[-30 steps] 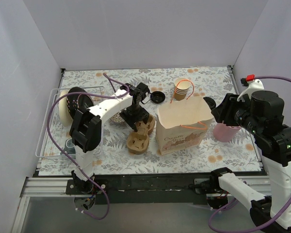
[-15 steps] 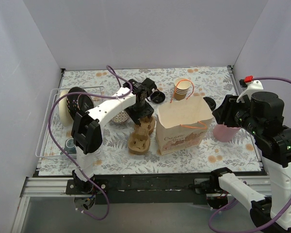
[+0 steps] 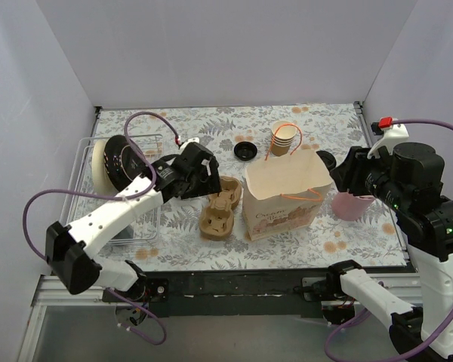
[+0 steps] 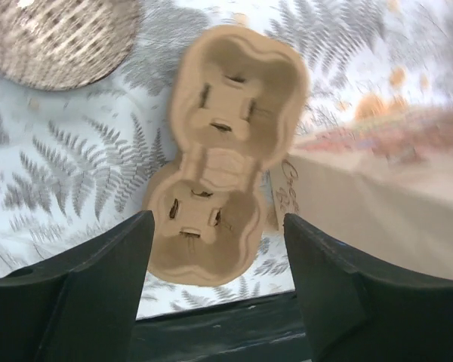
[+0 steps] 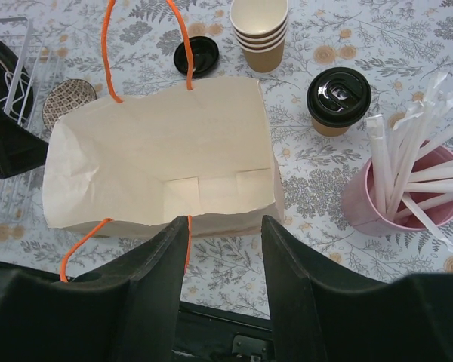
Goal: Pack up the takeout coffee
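Brown paper made up the biggest thing on the table: an open bag [image 5: 162, 162] with orange handles, standing mouth-up near the middle, its inside bare. Just left of it, close against its side, lay the pulp carrier [image 4: 223, 151], both of its pockets vacant. A pink cup [image 5: 392, 192] of wrapped straws stood to the right. The takeout coffee [image 5: 338, 98] stood upright with its black lid on. It sat right of the bag's far corner, just beyond the pink cup and apart from both. A loose lid [image 5: 196, 55] lay on the far side of the bag.

The left gripper [image 4: 217, 226] hung over the carrier, spread wide and holding nothing. The right gripper [image 5: 225, 226] hovered above the bag's near edge, likewise parted and unloaded.

The coffee was not yet packed. The straws leaned toward the cup, so a reach from the near right could probably sweep them over. A hard squeeze on the thin paper wall might pop the lid. The bag's soft rim could fold inward if the cup caught it on the way down.
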`<state>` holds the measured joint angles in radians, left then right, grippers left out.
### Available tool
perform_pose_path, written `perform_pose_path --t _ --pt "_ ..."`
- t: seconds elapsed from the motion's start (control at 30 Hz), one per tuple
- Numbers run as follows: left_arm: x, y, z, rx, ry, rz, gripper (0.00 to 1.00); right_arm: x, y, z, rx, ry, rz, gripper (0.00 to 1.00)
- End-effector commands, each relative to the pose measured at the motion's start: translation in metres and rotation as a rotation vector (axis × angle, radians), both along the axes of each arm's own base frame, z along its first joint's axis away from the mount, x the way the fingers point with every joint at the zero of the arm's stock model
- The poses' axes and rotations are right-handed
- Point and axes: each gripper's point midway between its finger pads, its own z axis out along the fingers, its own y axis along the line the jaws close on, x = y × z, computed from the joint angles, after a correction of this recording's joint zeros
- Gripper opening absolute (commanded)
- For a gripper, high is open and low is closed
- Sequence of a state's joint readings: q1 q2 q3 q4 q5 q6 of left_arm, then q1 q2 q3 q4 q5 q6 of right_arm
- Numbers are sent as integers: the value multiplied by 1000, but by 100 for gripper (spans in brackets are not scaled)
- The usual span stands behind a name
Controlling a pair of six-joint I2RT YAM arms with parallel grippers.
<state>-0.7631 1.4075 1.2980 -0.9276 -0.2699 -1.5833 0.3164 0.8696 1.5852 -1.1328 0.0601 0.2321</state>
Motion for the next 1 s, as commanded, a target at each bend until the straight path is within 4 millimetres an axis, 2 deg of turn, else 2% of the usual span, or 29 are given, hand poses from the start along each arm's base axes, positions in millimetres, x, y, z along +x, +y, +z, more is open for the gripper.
perform_pose_path --t 0.0,0.03,0.07,0.1,0.17,0.2,0.27,0.3,0.43,0.47,0.5,0.6,0.73,0.77,0.97 --pt "6 -22 45 69 -373 -582 69 4 8 15 21 -58 41 51" --pt "7 -17 42 118 -390 -626 68 3 8 15 22 -56 44 51" --pt "4 -16 40 188 -423 -761 69 1 9 16 26 -53 50 51" --pt "-3 -18 35 211 -428 -865 74 0 9 16 26 -47 51 51" --pt "-30 -23 14 206 -392 -1127 79 -2 9 17 28 -41 52 51" --pt "-34 -19 5 269 -411 -1263 79 -4 8 17 25 -37 53 51" --pt "-35 -17 -8 321 -440 -1375 79 -5 8 17 23 -33 59 51" --pt "-29 -24 -3 345 -536 -1444 79 -6 8 17 20 -33 57 51" --pt "-21 -26 -5 313 -651 -1535 78 -9 4 18 13 -36 49 51" --pt "-17 -27 -8 297 -639 -1557 78 -10 3 18 14 -39 42 50" --pt "-15 -19 -14 285 -602 -1566 78 -12 2 19 17 -43 38 50" --pt "-12 -19 -24 239 -598 -1625 77 -18 -1 17 24 -42 24 50" --pt "-6 -34 -25 199 -670 -1654 76 -26 -7 8 12 -23 4 50" --pt "-5 -36 -32 194 -658 -1669 76 -28 -9 4 8 -18 -2 50" --pt "3 -46 -37 187 -677 -1691 76 -27 -11 -3 9 -16 -16 50"
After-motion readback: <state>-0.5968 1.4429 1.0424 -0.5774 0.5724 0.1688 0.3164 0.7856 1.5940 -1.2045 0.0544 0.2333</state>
